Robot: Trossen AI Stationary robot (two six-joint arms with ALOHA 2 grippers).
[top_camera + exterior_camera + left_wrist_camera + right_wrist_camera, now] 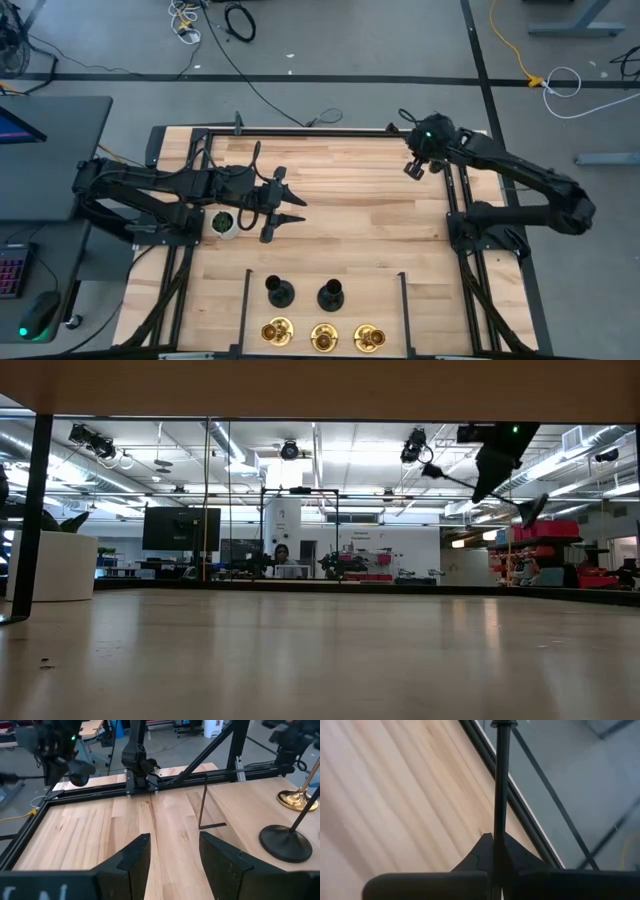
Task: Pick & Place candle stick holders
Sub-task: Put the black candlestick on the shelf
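We see a pale, smooth butcher-block wooden table top [340,200] with fine grain, edged by a matte black metal frame [300,131]. Near its front edge stand two matte black flared-base candle holders [280,292] and three glossy, mirror-bright brass-gold candle holders [323,337]. On the left, a smooth white pot [226,226] looks glazed.

Both arms are matte black, built of long slim links joined by thicker rounded joints, with dark cables running along them. The right arm [520,185] carries a small green light near its wrist. The left gripper [172,860] has two flat, wedge-shaped black fingers [135,857] with a rough texture, and white lettering shows on the housing behind them.
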